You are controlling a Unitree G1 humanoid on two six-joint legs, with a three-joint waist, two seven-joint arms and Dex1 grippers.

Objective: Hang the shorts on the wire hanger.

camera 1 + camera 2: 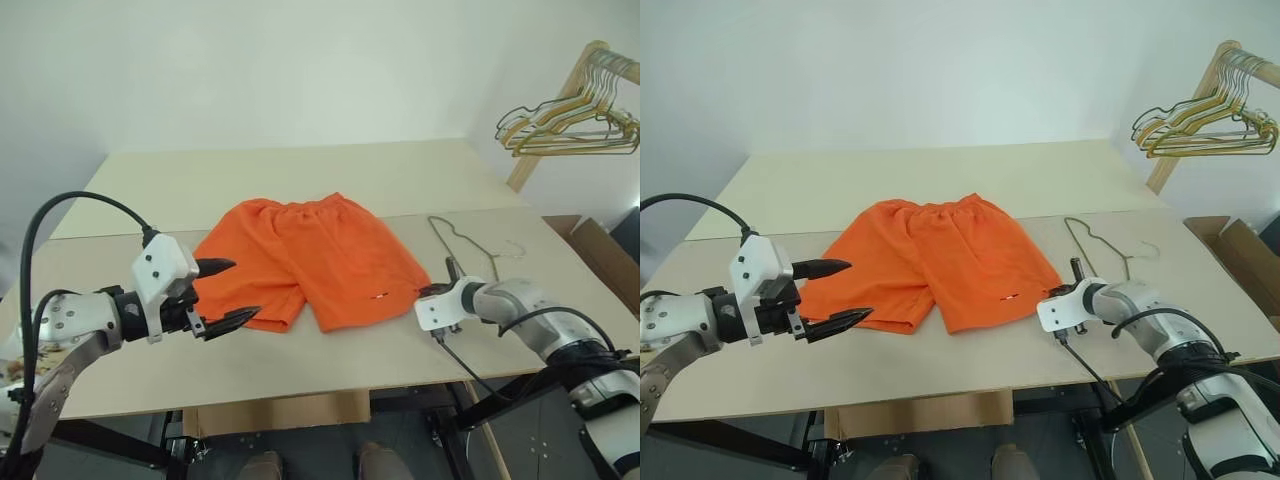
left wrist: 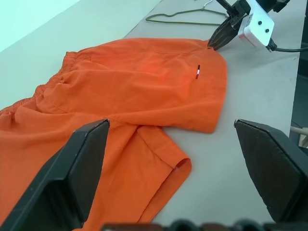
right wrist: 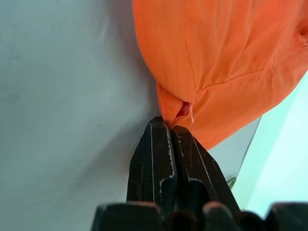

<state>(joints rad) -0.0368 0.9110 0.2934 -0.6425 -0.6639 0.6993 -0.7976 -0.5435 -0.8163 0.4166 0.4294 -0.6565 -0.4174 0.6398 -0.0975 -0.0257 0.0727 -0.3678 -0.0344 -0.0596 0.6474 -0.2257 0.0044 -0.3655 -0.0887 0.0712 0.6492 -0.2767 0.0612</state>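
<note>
The left gripper [image 1: 222, 292] hovers over the table's [image 1: 330, 360] left front, fingers spread wide, pointing at the shorts [image 1: 310, 258] and holding nothing. One fingertip overlaps the hem of the nearer leg in the head view; whether it touches cannot be told.

The shorts lie flat at mid-table, waistband toward the far side, both legs toward the near edge. A small tag [image 2: 198, 71] with dark, white and red stripes sits near the hem of the right leg; no writing on it can be read.

The right gripper [image 3: 168, 126] is down at the outer hem corner of that leg. Its fingers [image 3: 154, 159] are pressed together, tips against a small pinch of orange fabric at the corner; whether the cloth is truly caught between them cannot be told.

The hanger [image 1: 462, 240] lies flat on the table just right of the shorts, behind the right gripper, apart from the fabric.

The table is pale beige, made of two boards with a seam running across under the shorts. The wall behind is plain white. At far right a wooden rack [image 1: 560, 95] carries a bunch of gold and dark hangers [image 1: 570, 125]. A cardboard box [image 1: 605, 255] stands beyond the table's right edge.
</note>
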